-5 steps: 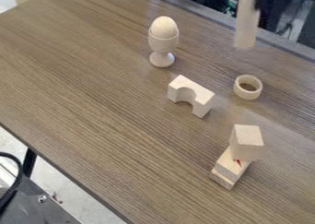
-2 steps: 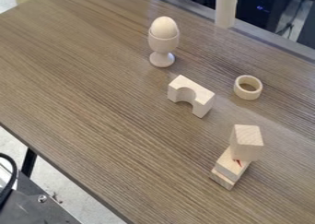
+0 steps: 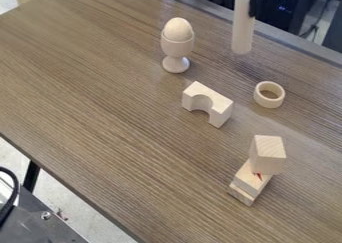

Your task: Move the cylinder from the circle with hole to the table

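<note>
Camera view: the pale cylinder (image 3: pixel 242 32) is upright beyond the ring (image 3: pixel 269 103), slightly to its left and apart from it. The black gripper (image 3: pixel 252 1) is closed around the cylinder's upper part; whether the cylinder's lower end touches the table (image 3: pixel 100 97) I cannot tell. The ring lies flat on the table, its hole facing up. Left of the ring and a little nearer is an arched block (image 3: pixel 217 101); farther left and beyond the ring stands an egg cup (image 3: pixel 176 48) with an egg (image 3: pixel 178 29) in it. Nearer than the ring is a small pile of blocks (image 3: pixel 268 157).
</note>
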You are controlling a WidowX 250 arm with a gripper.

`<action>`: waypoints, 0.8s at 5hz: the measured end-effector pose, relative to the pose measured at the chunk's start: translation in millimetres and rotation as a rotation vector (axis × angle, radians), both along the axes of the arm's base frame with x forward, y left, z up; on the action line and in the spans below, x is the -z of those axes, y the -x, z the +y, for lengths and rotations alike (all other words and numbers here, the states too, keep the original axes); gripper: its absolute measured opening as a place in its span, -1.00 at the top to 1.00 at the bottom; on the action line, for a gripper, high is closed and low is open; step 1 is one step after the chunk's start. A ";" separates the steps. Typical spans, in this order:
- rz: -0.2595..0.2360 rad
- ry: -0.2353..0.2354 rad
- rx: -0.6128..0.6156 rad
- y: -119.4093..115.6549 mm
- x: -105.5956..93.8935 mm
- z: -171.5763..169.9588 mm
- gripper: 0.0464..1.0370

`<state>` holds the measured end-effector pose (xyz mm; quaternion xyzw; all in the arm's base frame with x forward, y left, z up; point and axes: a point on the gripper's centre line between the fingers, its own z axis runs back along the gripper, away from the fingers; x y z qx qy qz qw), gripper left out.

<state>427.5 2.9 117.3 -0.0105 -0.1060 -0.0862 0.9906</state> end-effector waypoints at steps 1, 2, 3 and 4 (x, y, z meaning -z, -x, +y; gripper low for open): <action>0.007 -0.004 0.013 -4.2 12.9 -0.3 -0.05; 0.022 -0.051 0.033 -8.8 21.6 0.9 -0.05; 0.033 -0.078 0.045 -8.9 23.3 3.0 -0.15; 0.042 -0.080 0.047 -8.3 26.1 3.2 -0.76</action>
